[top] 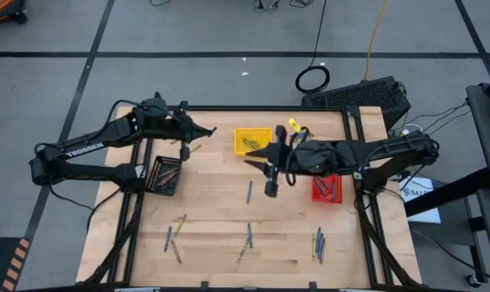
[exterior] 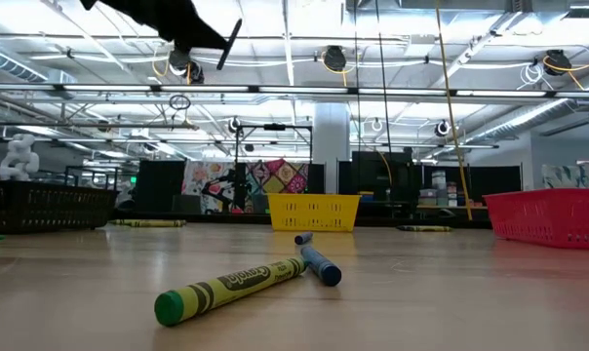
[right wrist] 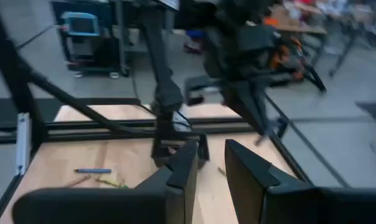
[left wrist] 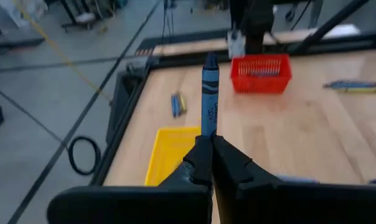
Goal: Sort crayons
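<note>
Gripping a blue crayon point(left wrist: 210, 93) by its end, the left gripper point(left wrist: 211, 146) has its jaws clamped on a light, stiff, snappable stick; right gripper point(right wrist: 210, 163) jaws apart, empty.

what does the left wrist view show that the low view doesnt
Only the left wrist view: a blue and yellow crayon pair near the table edge.

Only the low view: a green-tipped yellow crayon lying close up on the wood, touching a short blue crayon, plus the black tray far off at the side.

Both: the left gripper shut on a crayon, plus the yellow tray and the red tray on the wooden table.
</note>
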Robot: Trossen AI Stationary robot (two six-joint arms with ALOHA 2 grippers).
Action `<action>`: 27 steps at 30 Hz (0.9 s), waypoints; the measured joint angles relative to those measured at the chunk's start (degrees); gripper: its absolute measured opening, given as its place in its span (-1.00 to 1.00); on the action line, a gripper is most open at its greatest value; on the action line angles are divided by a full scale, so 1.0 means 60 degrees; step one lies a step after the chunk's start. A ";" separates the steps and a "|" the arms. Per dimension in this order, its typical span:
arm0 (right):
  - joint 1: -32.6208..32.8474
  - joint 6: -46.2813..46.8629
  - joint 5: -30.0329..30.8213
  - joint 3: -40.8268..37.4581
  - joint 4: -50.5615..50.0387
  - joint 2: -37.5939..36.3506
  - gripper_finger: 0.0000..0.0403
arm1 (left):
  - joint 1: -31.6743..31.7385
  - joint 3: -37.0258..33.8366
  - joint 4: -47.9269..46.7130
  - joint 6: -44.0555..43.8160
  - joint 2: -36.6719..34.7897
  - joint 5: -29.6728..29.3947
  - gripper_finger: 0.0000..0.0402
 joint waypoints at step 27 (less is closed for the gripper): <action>-0.0515 -0.1871 0.0180 0.0004 0.1301 0.1114 -0.65 | -0.1861 0.0000 0.2820 -0.0224 0.0476 0.0537 -1.00</action>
